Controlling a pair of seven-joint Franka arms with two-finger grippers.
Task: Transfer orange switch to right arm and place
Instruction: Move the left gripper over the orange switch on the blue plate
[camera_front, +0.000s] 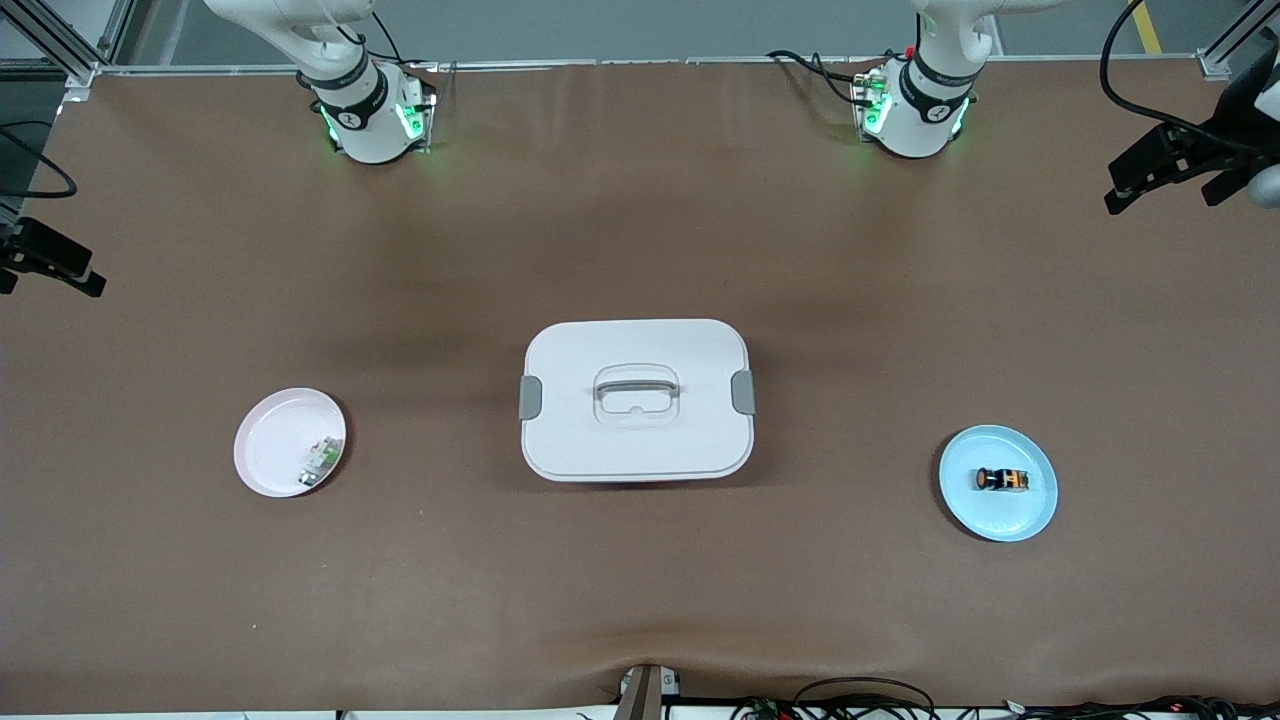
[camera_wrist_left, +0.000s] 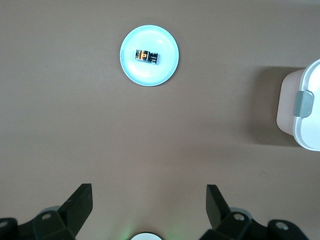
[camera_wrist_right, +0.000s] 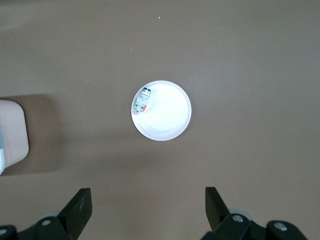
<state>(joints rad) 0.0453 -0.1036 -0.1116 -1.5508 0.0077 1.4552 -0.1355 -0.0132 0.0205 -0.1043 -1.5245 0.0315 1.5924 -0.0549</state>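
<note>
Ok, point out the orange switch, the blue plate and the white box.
orange switch (camera_front: 1002, 480), front view, middle of its black body.
blue plate (camera_front: 1030, 518), front view, bare part near the rim.
white box (camera_front: 570, 440), front view, bare lid corner.

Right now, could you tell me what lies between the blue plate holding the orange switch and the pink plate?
In the front view, the white lidded box sits between the blue plate, with the orange switch, and the pink plate.
</note>
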